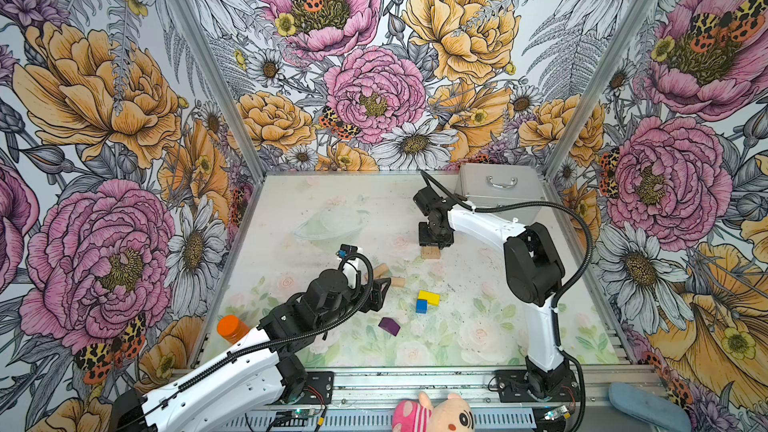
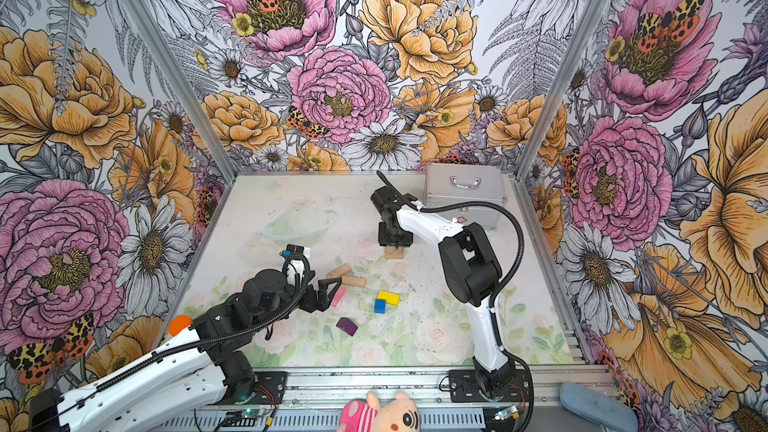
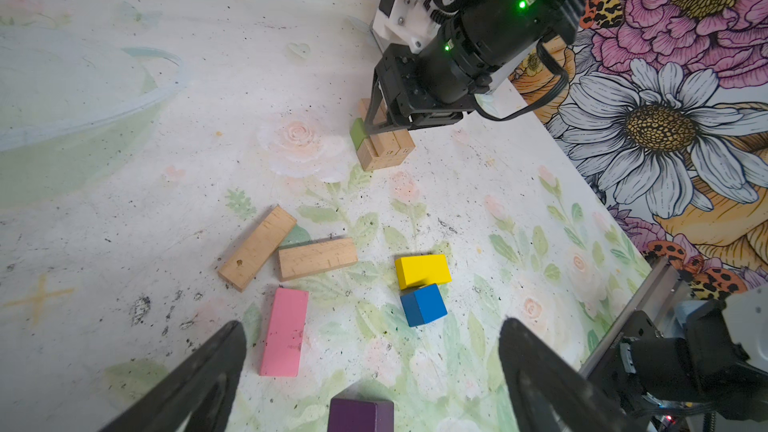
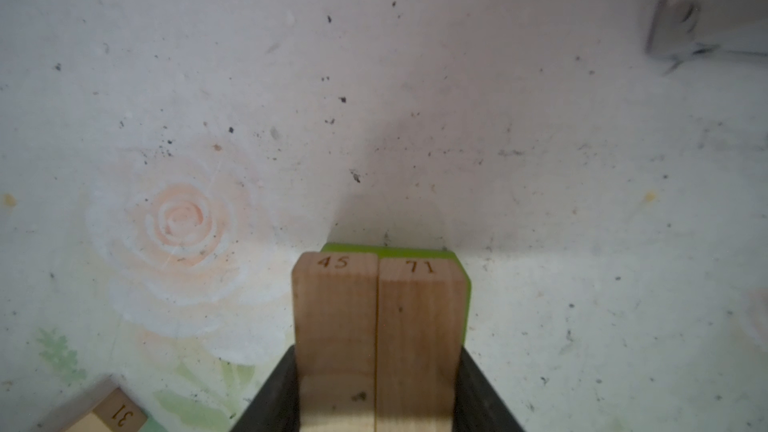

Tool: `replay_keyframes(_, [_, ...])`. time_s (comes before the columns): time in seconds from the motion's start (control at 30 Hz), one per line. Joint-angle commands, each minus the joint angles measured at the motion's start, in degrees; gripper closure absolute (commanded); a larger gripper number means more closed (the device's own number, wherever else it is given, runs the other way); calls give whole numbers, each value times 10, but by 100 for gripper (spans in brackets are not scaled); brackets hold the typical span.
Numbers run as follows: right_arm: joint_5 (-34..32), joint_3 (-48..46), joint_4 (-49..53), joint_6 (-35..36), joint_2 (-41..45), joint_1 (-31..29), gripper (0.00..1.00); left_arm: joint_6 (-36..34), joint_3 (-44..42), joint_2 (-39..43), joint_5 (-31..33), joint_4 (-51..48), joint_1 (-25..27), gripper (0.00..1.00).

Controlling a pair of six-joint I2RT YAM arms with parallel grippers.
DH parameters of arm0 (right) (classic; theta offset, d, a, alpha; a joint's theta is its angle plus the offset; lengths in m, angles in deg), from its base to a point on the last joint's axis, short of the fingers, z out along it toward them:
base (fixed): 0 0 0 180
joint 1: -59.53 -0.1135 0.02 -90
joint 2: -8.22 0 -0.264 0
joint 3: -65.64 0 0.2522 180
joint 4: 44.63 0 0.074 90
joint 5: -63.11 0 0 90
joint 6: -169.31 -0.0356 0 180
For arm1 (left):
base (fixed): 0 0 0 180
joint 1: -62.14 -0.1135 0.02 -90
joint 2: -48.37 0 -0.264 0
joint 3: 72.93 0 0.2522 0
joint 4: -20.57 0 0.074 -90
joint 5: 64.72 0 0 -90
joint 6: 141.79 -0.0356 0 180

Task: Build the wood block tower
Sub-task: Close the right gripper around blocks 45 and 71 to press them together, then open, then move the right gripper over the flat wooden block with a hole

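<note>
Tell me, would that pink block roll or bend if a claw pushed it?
The pink block looks like painted solid wood, so probably stiff. It lies flat on a broad face with square edges, so a push should slide it, not roll or tip it. Its smooth paint might slip slightly.

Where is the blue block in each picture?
Top view: blue block in the lower middle.
Top view: same place.
Left wrist: near the middle.
Right wrist: not in it.
Landmark: the yellow block right beside it.
</note>
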Motion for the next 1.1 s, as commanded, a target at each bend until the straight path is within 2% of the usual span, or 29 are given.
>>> replay_keyframes(0.0, [-6, 13, 6, -6, -9, -3, 53, -5, -8, 8, 1, -3, -5, 4])
replay_keyframes(0.3, [-10, 7, 9, -9, -4, -3, 52, -6, -6, 9, 0, -3, -6, 4])
replay_keyframes(0.37, [-8, 7, 9, -9, -3, -4, 49, -6, -6, 9, 0, -3, -6, 4])
replay_keyframes(0.43, [-10, 7, 9, -8, -1, -6, 41, -5, -6, 10, -1, -4, -5, 4])
replay_keyframes(0.57, [-16, 7, 9, -8, 12, -7, 37, -4, -7, 13, -2, -5, -5, 4])
replay_keyframes(0.87, [-27, -18, 13, -7, 72, -10, 33, 7, -5, 22, 6, -20, -5, 4])
replay_keyframes(1.07, [-37, -49, 12, 6, 128, -27, 31, 39, -1, 37, 21, -49, -4, 4])
